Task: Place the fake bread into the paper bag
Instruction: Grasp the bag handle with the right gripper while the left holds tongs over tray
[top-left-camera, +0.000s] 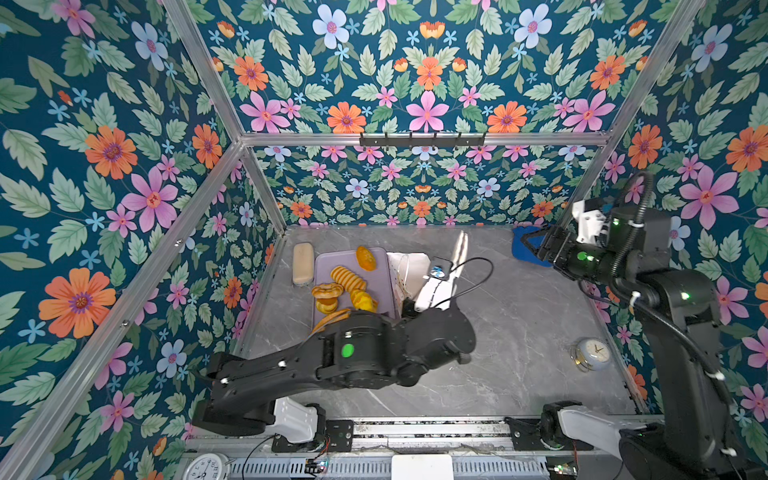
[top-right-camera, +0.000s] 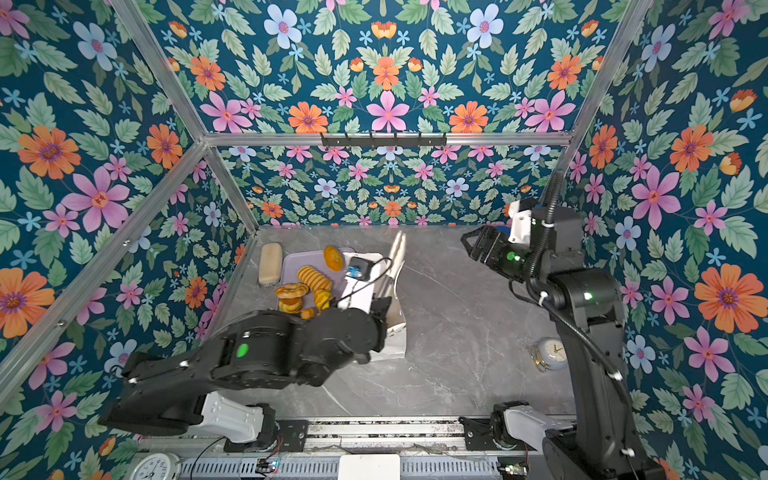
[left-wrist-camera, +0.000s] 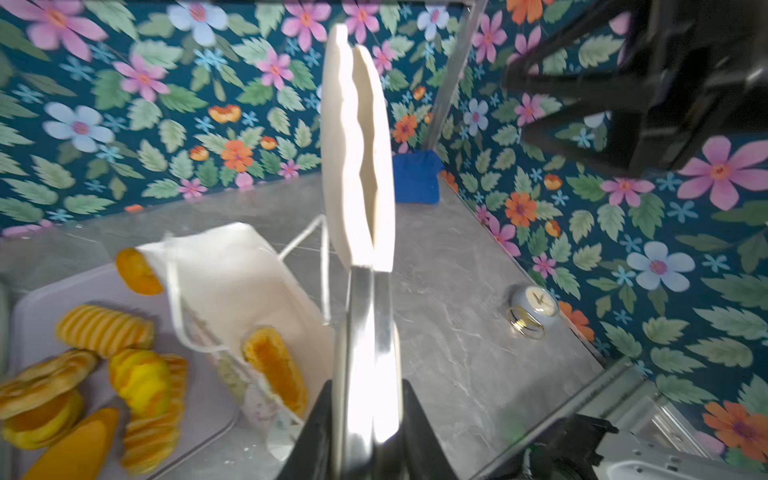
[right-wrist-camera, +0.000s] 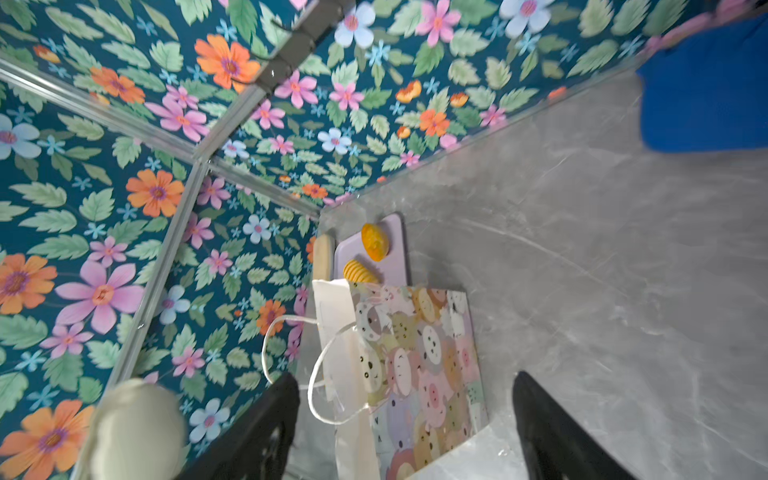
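Left gripper clamped on tongs over the paper bag; right gripper spread wide and empty.

In both top views the left gripper grips the handle of white-tipped tongs that slant up over the paper bag. The bag is just beside the lavender tray, which holds most of the fake bread. The right gripper hangs raised near the blue cap, touching nothing. The left wrist view shows black fingers pressed on either side of the shiny tong handle. The tong tips are slightly parted and empty, and one orange bun lies inside the bag's mouth. The right wrist view shows the right fingers well apart with nothing between them, and the bag's cartoon-animal side beyond.
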